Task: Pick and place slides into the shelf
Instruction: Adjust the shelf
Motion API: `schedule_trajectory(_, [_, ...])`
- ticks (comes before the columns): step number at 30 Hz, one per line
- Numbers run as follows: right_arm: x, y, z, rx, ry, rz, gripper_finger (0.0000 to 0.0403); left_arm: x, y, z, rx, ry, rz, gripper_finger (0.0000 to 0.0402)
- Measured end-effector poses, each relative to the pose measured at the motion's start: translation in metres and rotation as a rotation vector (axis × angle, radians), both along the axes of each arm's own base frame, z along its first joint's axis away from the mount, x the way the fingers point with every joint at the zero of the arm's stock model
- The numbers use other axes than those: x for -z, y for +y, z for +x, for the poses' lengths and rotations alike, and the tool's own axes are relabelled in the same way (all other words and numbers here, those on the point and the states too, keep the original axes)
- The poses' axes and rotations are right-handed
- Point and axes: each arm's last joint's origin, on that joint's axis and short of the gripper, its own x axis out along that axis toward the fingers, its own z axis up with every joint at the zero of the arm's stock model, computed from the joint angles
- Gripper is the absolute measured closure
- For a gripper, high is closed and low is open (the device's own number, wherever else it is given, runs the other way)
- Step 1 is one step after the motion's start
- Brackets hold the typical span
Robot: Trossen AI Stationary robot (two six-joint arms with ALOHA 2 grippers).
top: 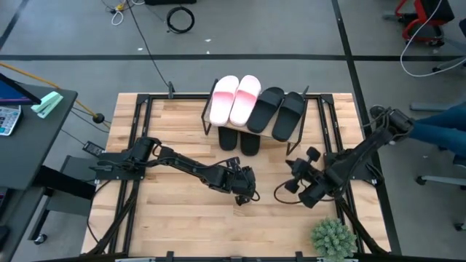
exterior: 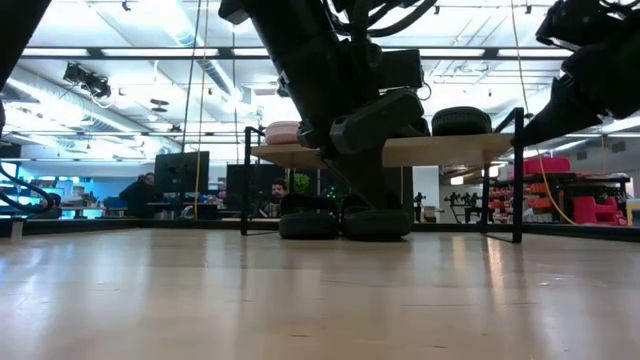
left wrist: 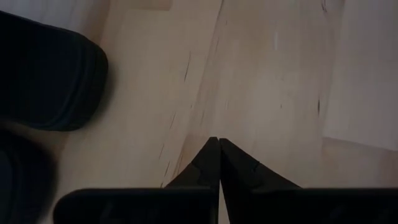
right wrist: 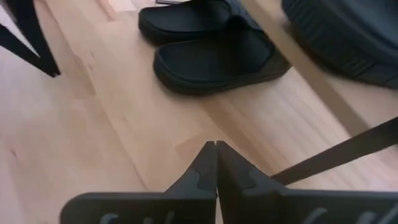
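Hovering low over bare tabletop [top: 189, 218], left gripper [top: 246, 195] with fingers [left wrist: 208, 163] pressed together, nothing between them, just in front of the shelf [top: 317, 109]. Right gripper [top: 293, 169] likewise closed tight and empty, fingers [right wrist: 205, 168] meeting tip to tip, moving near the shelf's right front corner, close to a black frame leg [right wrist: 336, 158]. Wide open wood left in front of both arms; a small green plant [top: 333, 237] at the near right edge, black rails along the table's sides.

Upper slanted board carrying four slides in a row: two pink slides [top: 234, 98] on the left, touching side by side, then two black slides [top: 278, 110] to their right. Beneath the board, a second black pair [right wrist: 214, 59] resting flat on the table, side by side, heels poking out toward the arms, just ahead of the left gripper. All six off the open table area.
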Motion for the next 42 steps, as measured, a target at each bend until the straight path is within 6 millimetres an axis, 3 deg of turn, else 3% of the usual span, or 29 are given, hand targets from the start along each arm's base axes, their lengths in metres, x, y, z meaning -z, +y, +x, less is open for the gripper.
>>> schedule_trajectory(17, [-0.018,-0.043,-0.004,0.104,0.111,-0.138,0.0403,0.000,0.004,0.001,-0.008,-0.004,0.000,0.0397])
schedule_trajectory(24, [-0.023,-0.059,-0.005,0.145,0.165,-0.163,0.0403,0.000,0.007,0.002,-0.014,-0.004,0.000,0.0384])
schedule_trajectory(42, [-0.037,-0.100,-0.015,0.307,0.232,-0.193,0.0403,0.000,0.016,0.004,-0.034,-0.004,0.000,0.0396])
